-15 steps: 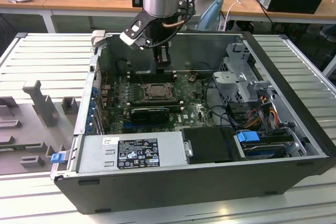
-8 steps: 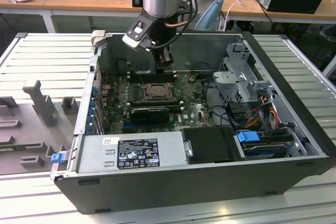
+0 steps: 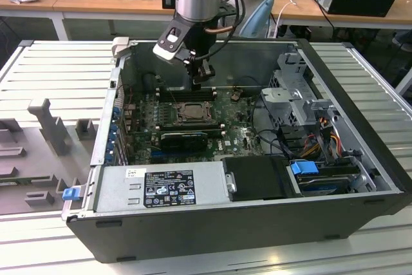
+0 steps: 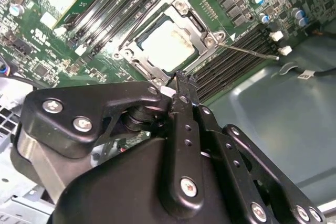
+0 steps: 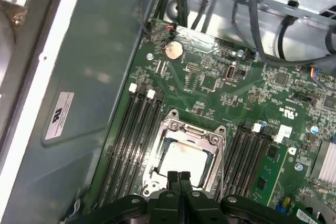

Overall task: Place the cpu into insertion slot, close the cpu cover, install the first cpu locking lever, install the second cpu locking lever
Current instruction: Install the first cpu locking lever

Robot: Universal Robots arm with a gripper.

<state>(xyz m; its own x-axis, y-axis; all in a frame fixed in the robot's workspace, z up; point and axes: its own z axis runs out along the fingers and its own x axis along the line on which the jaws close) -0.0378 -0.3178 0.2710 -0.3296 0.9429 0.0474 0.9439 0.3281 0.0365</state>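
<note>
Jaws shut, empty, tips just over cpu cover edge, cpu inside, mem slots flanking.

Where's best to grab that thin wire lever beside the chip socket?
Probably the lever near its free end, from above, jaws across the thin rod: that end juts clear over the memory slots, the other is pinned at the socket.

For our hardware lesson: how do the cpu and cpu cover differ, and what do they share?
The cpu is a solid pale plate; the cpu cover is a silvery frame with a cut-out centre. The cpu cover lies on top at the edges; the cpu shows through. Both are square and lie flat.
</note>
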